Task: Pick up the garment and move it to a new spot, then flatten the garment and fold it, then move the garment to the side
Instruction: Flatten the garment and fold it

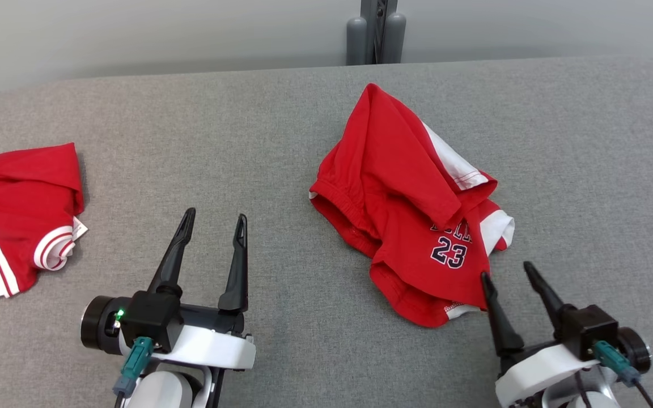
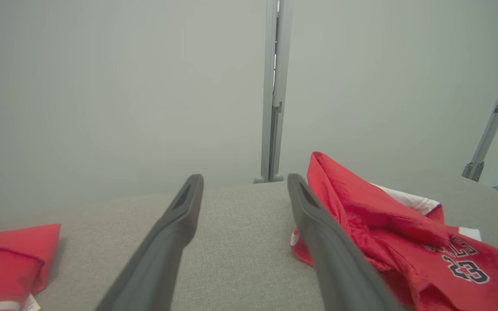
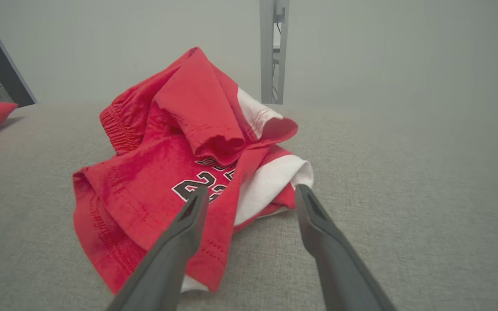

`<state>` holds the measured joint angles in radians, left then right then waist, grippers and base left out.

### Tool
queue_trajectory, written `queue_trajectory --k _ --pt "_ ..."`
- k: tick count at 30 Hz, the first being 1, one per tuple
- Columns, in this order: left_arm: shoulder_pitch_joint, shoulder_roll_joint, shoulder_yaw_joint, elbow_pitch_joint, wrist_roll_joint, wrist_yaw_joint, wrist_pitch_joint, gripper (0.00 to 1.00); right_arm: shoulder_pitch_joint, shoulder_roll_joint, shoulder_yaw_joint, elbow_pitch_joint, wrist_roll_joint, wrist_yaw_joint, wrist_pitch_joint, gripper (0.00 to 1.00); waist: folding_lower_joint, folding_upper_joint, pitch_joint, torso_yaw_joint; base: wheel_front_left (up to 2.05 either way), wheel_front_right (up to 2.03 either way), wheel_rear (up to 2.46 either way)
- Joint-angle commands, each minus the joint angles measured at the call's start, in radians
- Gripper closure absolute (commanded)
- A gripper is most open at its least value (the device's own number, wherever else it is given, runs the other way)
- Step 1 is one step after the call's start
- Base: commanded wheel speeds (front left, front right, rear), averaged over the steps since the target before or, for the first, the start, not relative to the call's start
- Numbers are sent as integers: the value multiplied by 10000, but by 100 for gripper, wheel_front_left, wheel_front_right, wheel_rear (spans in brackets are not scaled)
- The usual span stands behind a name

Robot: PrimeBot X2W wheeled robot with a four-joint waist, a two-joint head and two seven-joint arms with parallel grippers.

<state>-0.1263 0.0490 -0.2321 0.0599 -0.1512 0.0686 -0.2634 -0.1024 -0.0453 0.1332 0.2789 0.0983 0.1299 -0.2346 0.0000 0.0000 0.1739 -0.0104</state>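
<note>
The garment (image 1: pixel 411 209) is a pair of red shorts with white trim and a dark "23", lying crumpled right of centre on the grey surface; it also appears as the garment (image 2: pixel 404 242) and the garment (image 3: pixel 188 155) in the wrist views. My right gripper (image 1: pixel 505 273) stands open at its near right corner, left fingertip at the hem, nothing between the fingers; in the right wrist view the right gripper (image 3: pixel 249 192) points at the white trim. My left gripper (image 1: pixel 214 218) is open over bare surface, well left of the shorts; the left gripper (image 2: pixel 244 181) holds nothing.
A second red and white garment (image 1: pixel 15 215) lies folded at the far left edge of the grey padded surface (image 1: pixel 247 141). A grey metal post (image 1: pixel 374 31) stands behind the surface's far edge, before a pale wall.
</note>
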Motion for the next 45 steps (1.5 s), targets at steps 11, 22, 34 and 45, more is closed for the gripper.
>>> queue_trajectory --k 11,22,34,45 --pt "-354 32 -155 163 -74 -55 -16 0 -555 -59 668 847 795 16 308 0 0 0 425 236 0 0 0" --pt "-321 31 -149 320 -124 39 -16 0 -924 -155 1211 603 1625 16 370 100 0 0 320 277 0 0 0" --pt "-113 31 -194 385 -159 40 -16 0 -1280 -505 205 -1574 2557 16 805 100 0 0 -116 1 0 0 0" --pt "-164 31 -348 441 -186 -11 -17 0 -1671 -518 -2289 -1913 3777 18 2751 100 0 0 -25 75 0 0 0"
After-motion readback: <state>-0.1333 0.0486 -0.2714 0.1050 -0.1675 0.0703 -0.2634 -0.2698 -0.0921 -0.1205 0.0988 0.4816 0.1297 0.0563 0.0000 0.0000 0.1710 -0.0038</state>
